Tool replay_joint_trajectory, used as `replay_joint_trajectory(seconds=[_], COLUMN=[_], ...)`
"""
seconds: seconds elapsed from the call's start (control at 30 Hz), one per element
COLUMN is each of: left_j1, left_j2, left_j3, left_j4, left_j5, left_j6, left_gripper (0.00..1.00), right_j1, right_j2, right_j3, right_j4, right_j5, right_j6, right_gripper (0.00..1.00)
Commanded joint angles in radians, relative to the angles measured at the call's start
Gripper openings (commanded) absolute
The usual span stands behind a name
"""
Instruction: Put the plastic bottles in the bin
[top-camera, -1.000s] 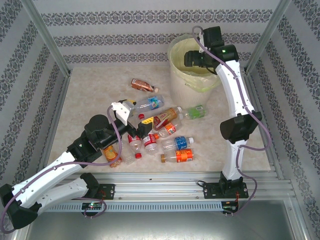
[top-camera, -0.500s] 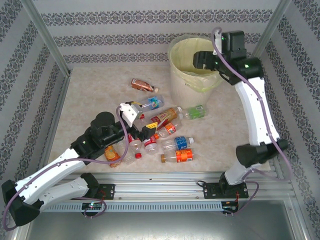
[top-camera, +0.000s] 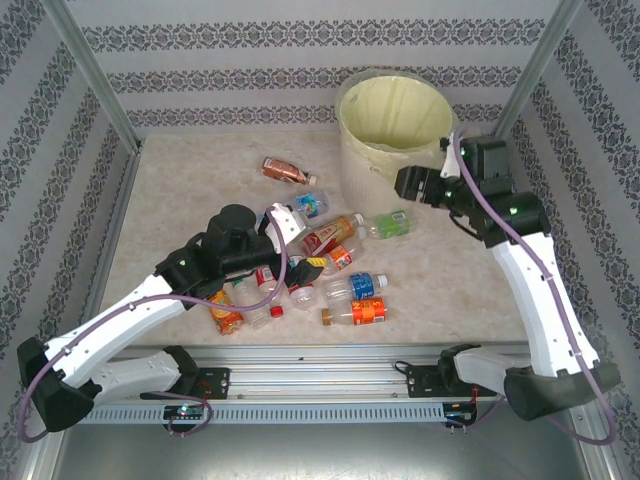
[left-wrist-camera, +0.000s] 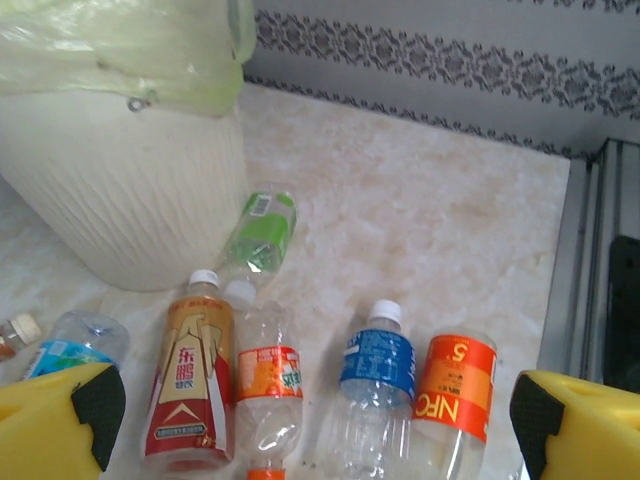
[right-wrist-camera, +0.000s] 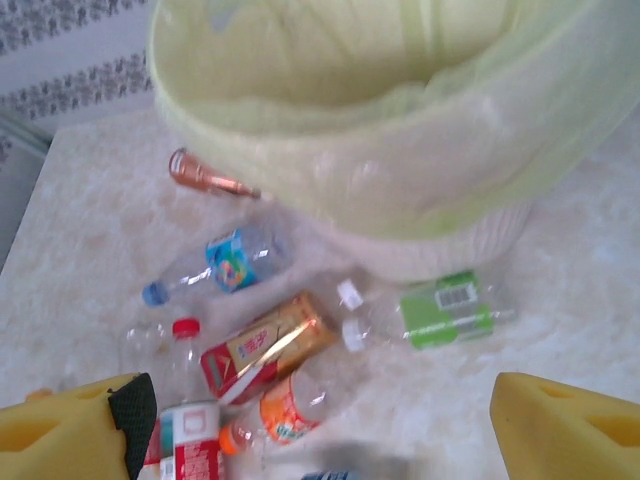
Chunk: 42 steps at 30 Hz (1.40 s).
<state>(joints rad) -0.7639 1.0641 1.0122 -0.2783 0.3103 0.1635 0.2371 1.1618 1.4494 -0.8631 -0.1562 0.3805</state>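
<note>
Small clear plastic bottles (top-camera: 368, 313) with red, blue, orange, green and brown labels lie sideways, clustered mid-bench (top-camera: 180, 190). Large round cream-white bin (top-camera: 362, 180), lined with a yellow-green bag, stands upright at the back, just right of centre.

The left gripper (top-camera: 295, 238) hangs with jaws spread wide over the bottles (top-camera: 362, 313), a brown bottle (top-camera: 283, 170) lying well beyond it, while the right gripper (top-camera: 412, 184) sits just beside the bin (top-camera: 368, 168), a green bottle (top-camera: 392, 224) near its tip.

Left arm (top-camera: 130, 310) stretches toward two o'clock, left gripper (top-camera: 297, 243) spread wide. Right arm (top-camera: 540, 290) stands at three o'clock, right gripper (top-camera: 408, 183) facing nine o'clock, jaws apart.
</note>
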Motion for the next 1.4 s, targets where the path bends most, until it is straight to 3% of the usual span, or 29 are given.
replay_joint_trajectory(seconds=[0.0, 0.2, 0.47, 0.63, 0.87, 1.37], left_j1=[0.005, -0.019, -0.028, -0.032, -0.037, -0.037], left_j2=[0.003, 0.02, 0.007, 0.019, 0.028, 0.039], left_j3=[0.044, 0.102, 0.064, 0.047, 0.046, 0.036], left_j4=[-0.154, -0.296, -0.269, -0.242, -0.237, -0.217], left_j5=[0.063, 0.111, 0.079, 0.106, 0.117, 0.119], left_j6=[0.082, 0.123, 0.121, 0.101, 0.093, 0.073], left_gripper=[1.0, 1.0, 1.0, 1.0, 1.0, 1.0], right_j1=[0.064, 0.167, 0.246, 0.311, 0.466, 0.587], right_j2=[-0.08, -0.186, -0.271, -0.32, -0.362, -0.334], right_j3=[-0.097, -0.275, -0.406, -0.532, -0.724, -0.934], right_j4=[-0.02, -0.093, -0.214, -0.134, 0.025, 0.27], right_j5=[-0.038, 0.047, 0.112, 0.083, 0.156, 0.194], right_j6=[0.051, 0.225, 0.539, 0.748, 1.033, 1.239], right_gripper=[0.87, 0.88, 0.91, 0.92, 0.91, 0.9])
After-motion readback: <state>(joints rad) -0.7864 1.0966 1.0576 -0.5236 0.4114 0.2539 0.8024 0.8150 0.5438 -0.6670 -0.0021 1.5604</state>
